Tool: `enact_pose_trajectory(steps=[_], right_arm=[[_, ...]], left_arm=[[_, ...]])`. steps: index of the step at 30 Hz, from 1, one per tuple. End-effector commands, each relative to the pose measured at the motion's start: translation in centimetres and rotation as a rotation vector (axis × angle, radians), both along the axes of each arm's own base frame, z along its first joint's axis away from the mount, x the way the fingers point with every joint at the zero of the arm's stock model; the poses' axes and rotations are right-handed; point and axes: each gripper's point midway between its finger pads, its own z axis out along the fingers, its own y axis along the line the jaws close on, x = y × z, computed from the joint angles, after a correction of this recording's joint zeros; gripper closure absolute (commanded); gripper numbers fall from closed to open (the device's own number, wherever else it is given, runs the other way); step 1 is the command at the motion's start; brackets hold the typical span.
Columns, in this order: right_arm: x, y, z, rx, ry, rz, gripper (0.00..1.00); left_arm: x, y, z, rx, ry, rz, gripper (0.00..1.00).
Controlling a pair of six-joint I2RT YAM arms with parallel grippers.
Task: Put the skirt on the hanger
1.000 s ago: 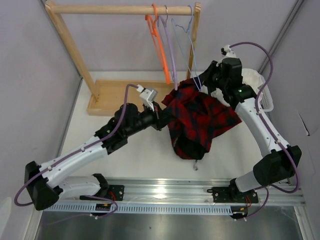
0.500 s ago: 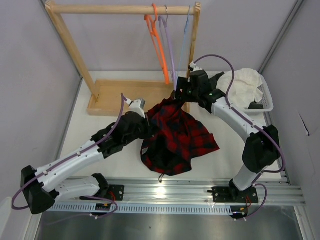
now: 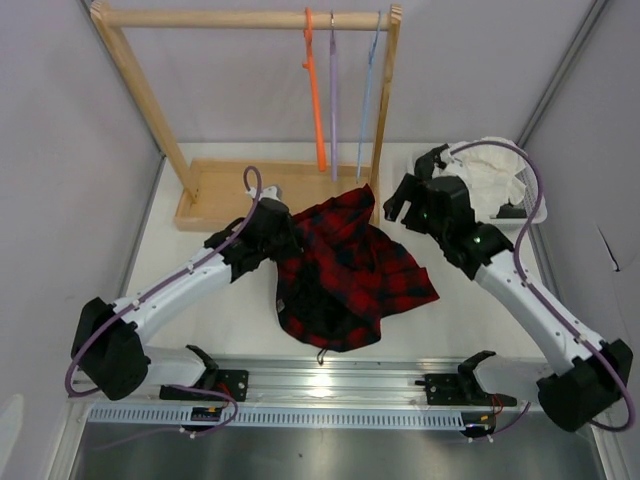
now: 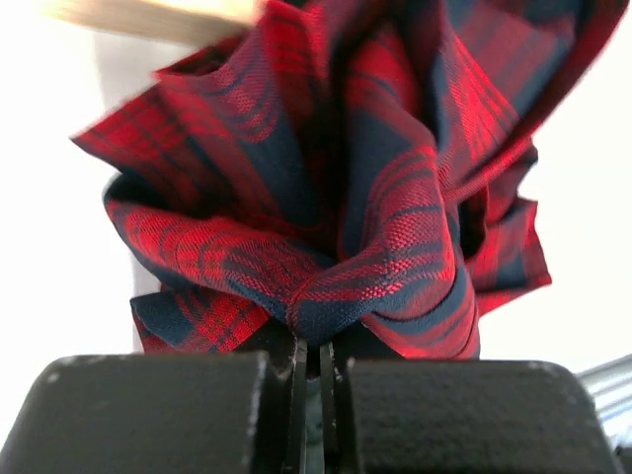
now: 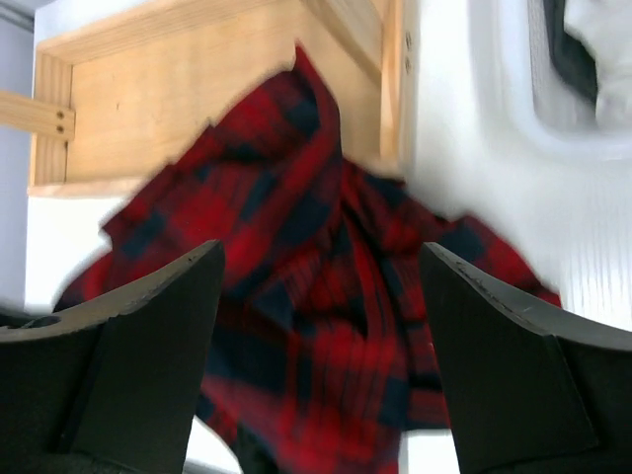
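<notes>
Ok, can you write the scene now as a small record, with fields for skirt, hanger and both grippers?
skirt: red-black plaid, crumpled on the table, not hung yet
hanger: lavender, bare, on the rod between orange hanger and pale blue hanger
left gripper: jaws shut on a skirt fold
right gripper: jaws open, empty, above the skirt

A plain white worktop is boxed in by smooth, pale lilac-grey walls at 9, 12 and 3 o'clock, under even light. At 12 o'clock stands a light wooden garment rack with a round top rail, two side posts and a shallow tray base. A ribbed silver aluminium rail runs along 6 o'clock, catching a bright glare.
</notes>
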Motion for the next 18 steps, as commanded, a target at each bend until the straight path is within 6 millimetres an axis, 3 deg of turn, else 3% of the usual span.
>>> enact_pose_trajectory(steps=[1,4,5,8,12,13,18], right_arm=[[-3.7,0.4,-3.3,0.036,0.104,0.033,0.16],[-7.0,1.5,-6.1,0.020,0.163,0.088,0.18],[-8.7,3.1,-6.6,0.007,0.165,0.136,0.18],[-12.6,5.0,-8.9,-0.044,0.185,0.195,0.18],[-16.6,6.7,-11.7,-0.079,0.227,0.245,0.16],[-17.5,6.8,-13.2,-0.099,0.258,0.252,0.16],[-22.0,8.7,-15.4,-0.087,0.322,0.284,0.15]], left_arm=[[2.7,-0.9,2.7,-0.108,-0.023,0.030,1.00],[4.6,-0.5,2.6,-0.133,-0.004,0.067,1.00],[5.2,-0.3,2.4,-0.138,0.004,0.075,1.00],[6.5,-0.7,2.5,-0.140,0.009,0.076,1.00],[7.1,-1.2,2.5,-0.146,0.010,0.066,1.00],[7.1,-1.3,2.4,-0.145,0.013,0.065,1.00],[7.0,-1.2,2.2,-0.136,0.015,0.062,1.00]])
